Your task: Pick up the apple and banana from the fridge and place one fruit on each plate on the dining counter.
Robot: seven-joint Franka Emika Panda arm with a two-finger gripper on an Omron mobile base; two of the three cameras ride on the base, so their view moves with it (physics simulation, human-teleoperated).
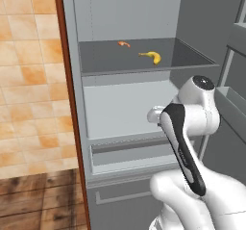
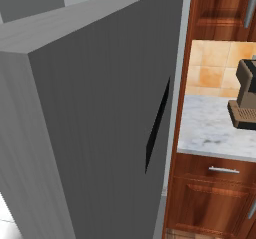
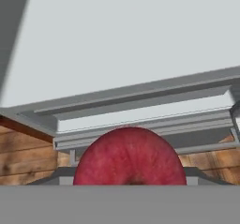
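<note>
A dark red apple [image 3: 129, 157] sits right in front of the hand camera, off the shelves, with the fridge's drawer fronts and wooden floor behind it. My gripper [image 1: 155, 114] is shut on it; the fingers show on either side of the fruit. In the left base view the hand hangs in front of the open fridge [image 1: 125, 17], level with its lower shelf, mostly hidden by my forearm. The yellow banana [image 1: 153, 56] lies on the upper shelf, above and left of the hand. The plates and the dining counter are out of view.
A small orange item [image 1: 124, 44] lies behind the banana on the same shelf. Door bins [image 1: 231, 104] stand close on my right. The grey fridge door [image 2: 100, 123] blocks the right base view, beside a marble wall counter [image 2: 210, 128] bearing a coffee machine [image 2: 245, 98].
</note>
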